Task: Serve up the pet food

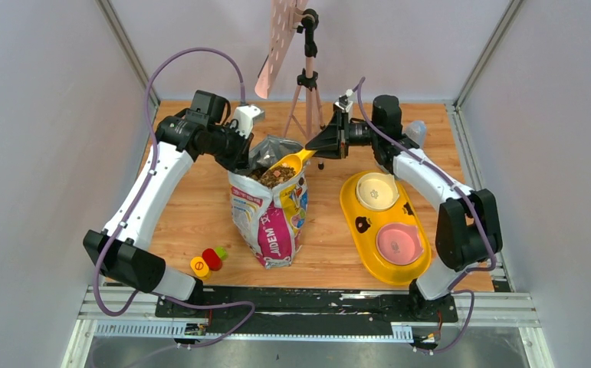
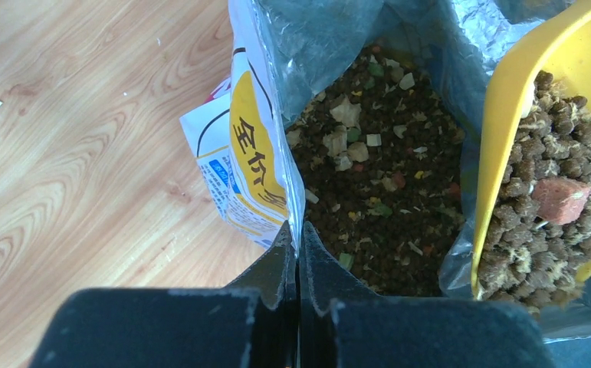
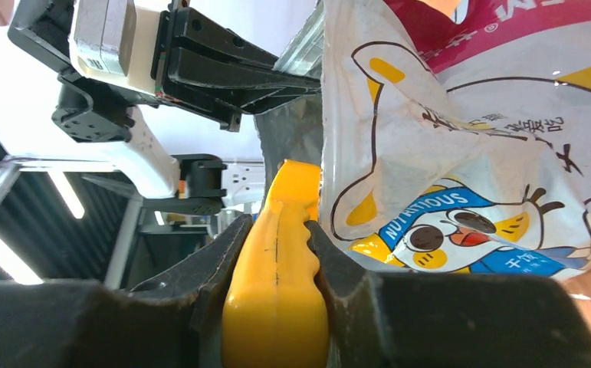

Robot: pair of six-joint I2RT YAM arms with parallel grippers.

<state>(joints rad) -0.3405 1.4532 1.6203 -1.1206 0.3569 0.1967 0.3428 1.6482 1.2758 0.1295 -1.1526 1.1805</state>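
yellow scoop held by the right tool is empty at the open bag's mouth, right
Not empty: the yellow scoop is heaped with pet food, as the left wrist view shows. The right tool does hold it at the mouth of the open bag.

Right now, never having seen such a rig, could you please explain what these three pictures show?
Two white robot arms are bolted to a wooden table. One picture looks down from above; the others come from cameras on each wrist. The left claw, shut, pinches the rim of the printed white-and-pink pet-food bag. The right claw grips the yellow plastic scoop, heaped with small dark-brown kibble pellets, at the bag's mouth. Also on the table: a yellow two-bowl feeder and small coloured pieces.
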